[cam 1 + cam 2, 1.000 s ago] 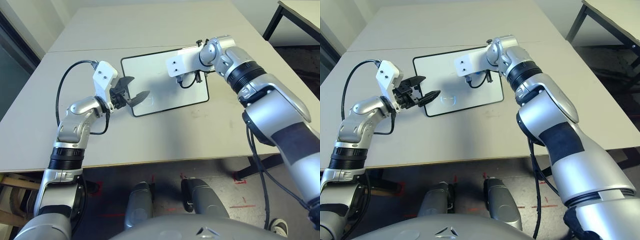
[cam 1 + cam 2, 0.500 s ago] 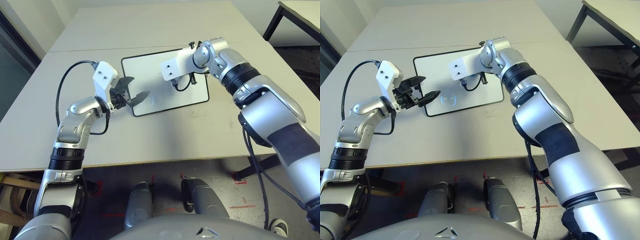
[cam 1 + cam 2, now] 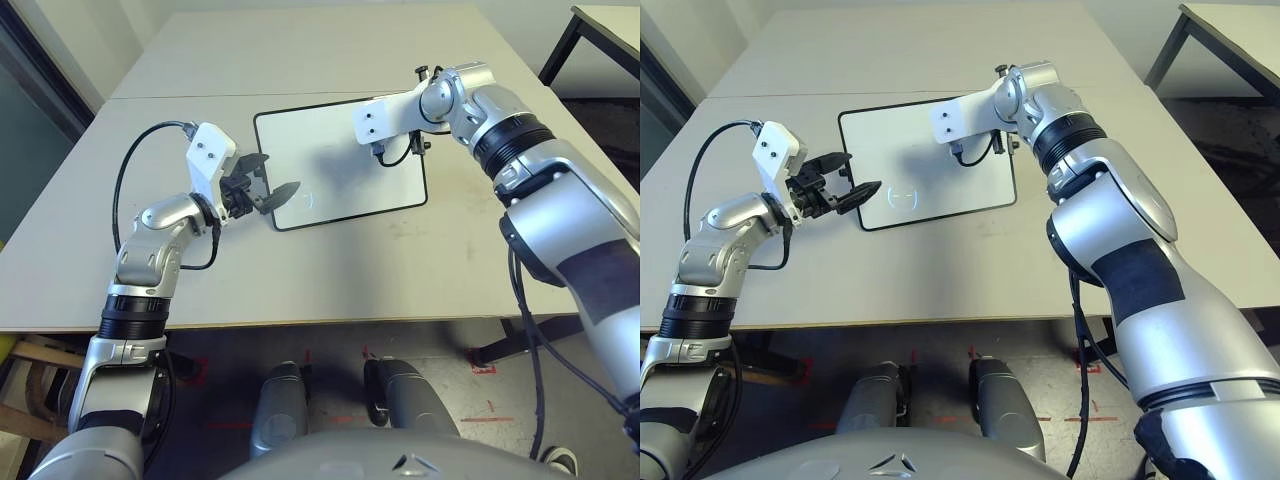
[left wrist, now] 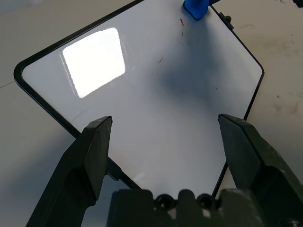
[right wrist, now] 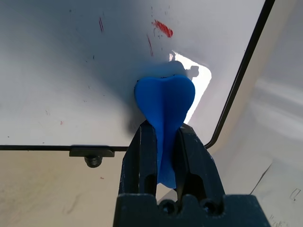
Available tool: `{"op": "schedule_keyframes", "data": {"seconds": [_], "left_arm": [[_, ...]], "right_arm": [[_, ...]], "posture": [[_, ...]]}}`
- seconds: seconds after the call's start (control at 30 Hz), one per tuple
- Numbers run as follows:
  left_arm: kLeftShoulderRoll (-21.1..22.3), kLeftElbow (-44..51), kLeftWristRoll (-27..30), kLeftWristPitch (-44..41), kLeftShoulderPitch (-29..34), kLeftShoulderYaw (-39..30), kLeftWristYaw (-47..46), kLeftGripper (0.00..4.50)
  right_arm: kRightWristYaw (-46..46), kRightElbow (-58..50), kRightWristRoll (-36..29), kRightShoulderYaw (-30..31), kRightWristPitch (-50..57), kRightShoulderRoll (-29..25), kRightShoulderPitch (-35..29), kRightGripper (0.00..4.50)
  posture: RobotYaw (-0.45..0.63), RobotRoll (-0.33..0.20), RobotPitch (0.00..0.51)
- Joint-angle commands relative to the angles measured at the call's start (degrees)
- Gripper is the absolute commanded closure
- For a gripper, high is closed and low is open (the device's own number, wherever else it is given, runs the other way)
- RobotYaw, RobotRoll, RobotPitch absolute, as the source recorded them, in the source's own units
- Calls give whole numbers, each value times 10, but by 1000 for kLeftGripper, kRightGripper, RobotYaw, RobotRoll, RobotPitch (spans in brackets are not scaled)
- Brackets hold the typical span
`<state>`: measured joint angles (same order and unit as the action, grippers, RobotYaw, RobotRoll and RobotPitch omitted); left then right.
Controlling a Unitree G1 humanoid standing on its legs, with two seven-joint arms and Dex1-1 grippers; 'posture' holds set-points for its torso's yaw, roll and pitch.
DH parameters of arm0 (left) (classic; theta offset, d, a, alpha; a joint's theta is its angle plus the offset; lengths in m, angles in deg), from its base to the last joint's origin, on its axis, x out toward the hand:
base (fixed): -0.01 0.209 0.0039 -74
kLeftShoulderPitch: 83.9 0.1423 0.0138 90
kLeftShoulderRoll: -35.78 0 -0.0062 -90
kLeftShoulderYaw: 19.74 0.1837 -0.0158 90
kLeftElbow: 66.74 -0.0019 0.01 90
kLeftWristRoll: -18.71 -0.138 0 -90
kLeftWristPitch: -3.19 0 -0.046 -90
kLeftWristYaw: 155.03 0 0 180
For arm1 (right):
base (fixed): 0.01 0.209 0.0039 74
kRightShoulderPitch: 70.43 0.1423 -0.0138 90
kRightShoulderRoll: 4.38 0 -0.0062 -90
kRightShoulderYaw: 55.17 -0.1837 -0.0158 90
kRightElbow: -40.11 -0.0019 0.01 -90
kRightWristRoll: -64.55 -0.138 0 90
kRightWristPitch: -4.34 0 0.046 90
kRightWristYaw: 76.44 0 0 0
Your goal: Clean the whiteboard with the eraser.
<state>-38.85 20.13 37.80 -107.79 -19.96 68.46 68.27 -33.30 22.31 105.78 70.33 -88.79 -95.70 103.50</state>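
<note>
The whiteboard (image 3: 325,150) lies flat in the middle of the table, white with a thin black frame and a faint bluish circle (image 3: 902,196) near its front. My right gripper (image 5: 165,127) is shut on the blue eraser (image 5: 164,99) and presses its rounded end onto the board near the far right corner, close to the frame. Small red marks (image 5: 162,27) remain just beyond the eraser. My left gripper (image 3: 272,178) hovers open over the board's near left corner with nothing between its fingers. The eraser (image 4: 195,6) also shows at the far end of the board in the left wrist view.
The grey table (image 3: 350,260) has bare room in front of and around the board. A second table (image 3: 605,20) stands at the back right. A black cable (image 3: 130,170) loops from my left wrist.
My right gripper swept the eraser left across the board and then back right toward the far right corner. The left arm stayed still. The camera view shifted slightly.
</note>
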Motion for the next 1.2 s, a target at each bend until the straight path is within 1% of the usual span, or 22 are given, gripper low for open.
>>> {"op": "schedule_keyframes", "data": {"seconds": [0.03, 0.67, 0.87, 1.07, 1.2], "left_arm": [[-3, -3, -6, 4, -2, 3, 3, 0], [-12, 9, -5, -2, 10, 3, -4, 0], [-16, 15, -5, -2, 18, 2, -8, 0], [-18, 20, -4, -3, 21, 2, -12, 0], [-18, 19, -3, -2, 22, 2, -12, 0]], "right_arm": [[-2, 8, 1, -1, 6, 2, 7, 4197], [8, 14, -4, -2, 9, 69, 24, 4197], [20, 10, -1, 4, -2, 92, 19, 4197], [24, 7, 3, 9, -8, 100, 14, 4197], [19, 11, 10, 12, -8, 92, 14, 4197]], "posture": [[-50, 0, 70], [-29, 0, 80], [-22, 0, 83], [-19, 0, 85], [-19, 0, 83]]}}
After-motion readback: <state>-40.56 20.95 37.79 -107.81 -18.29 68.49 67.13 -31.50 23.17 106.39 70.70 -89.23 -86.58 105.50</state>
